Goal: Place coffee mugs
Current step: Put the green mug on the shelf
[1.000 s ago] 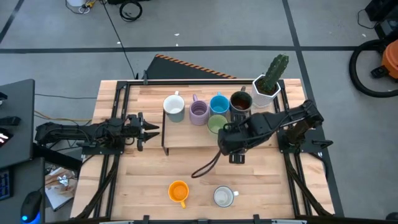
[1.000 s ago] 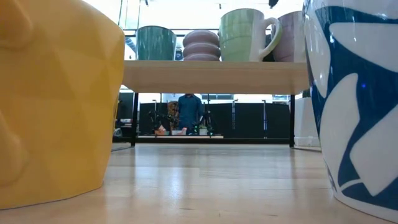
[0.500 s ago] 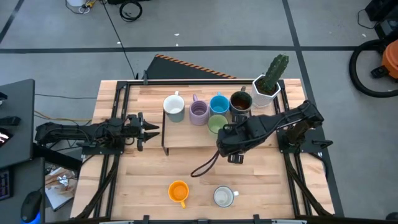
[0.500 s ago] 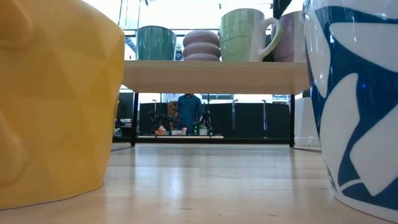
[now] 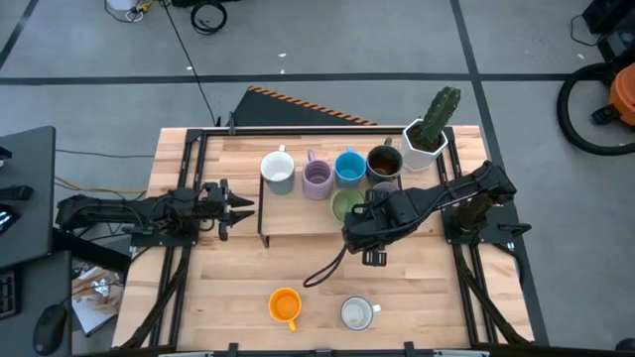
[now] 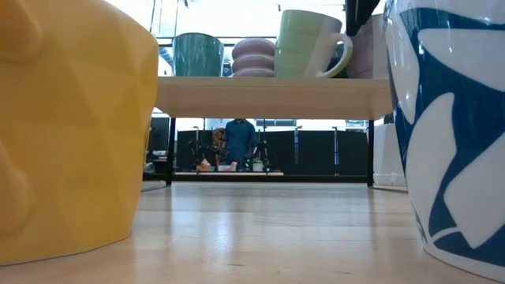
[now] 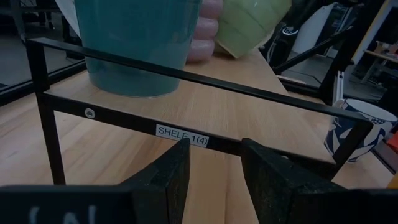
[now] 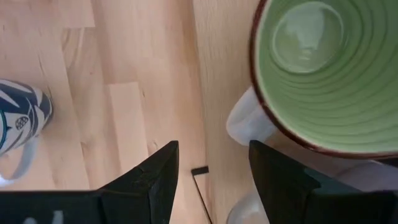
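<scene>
Tilted since the earlier frames: the green mug (image 6: 306, 43) now leans on the shelf (image 6: 272, 96), where it stood upright before.

Nearest the low camera, the orange mug (image 5: 285, 303) and the blue-patterned white mug (image 5: 356, 313) stand on the table (image 5: 228, 288). Farther back, the right gripper (image 5: 362, 215) sits over the green mug's side; its fingers (image 8: 158, 174) are parted and hold nothing. The other mugs stand in a row behind. The left gripper (image 5: 243, 206) waits beside the shelf's end, its fingers slightly apart.
</scene>
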Available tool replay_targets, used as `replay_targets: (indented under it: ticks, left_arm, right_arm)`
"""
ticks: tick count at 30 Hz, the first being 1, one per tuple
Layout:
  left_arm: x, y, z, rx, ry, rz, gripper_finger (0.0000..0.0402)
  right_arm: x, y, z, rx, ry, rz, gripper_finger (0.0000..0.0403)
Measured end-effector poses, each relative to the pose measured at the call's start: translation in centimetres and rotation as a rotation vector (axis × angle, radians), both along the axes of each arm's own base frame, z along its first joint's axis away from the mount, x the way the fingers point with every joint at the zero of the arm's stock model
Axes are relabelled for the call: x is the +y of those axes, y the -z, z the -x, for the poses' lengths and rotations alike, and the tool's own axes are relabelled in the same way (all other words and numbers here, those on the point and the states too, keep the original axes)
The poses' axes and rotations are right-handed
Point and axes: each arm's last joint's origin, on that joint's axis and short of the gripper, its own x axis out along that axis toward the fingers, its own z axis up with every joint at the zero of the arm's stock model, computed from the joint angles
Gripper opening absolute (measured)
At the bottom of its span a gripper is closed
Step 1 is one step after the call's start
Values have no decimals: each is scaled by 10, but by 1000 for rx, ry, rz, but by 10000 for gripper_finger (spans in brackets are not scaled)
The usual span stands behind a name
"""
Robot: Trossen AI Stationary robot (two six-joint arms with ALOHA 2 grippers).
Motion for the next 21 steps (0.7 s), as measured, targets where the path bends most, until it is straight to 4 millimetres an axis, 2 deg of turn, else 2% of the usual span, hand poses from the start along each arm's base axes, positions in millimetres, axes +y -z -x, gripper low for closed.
replay_targets:
  ticks: [21]
  left_arm:
    - [0,0,0,1,0,0,149]
  right_arm:
    - [2,-1,-5,-46,-1,-45,201]
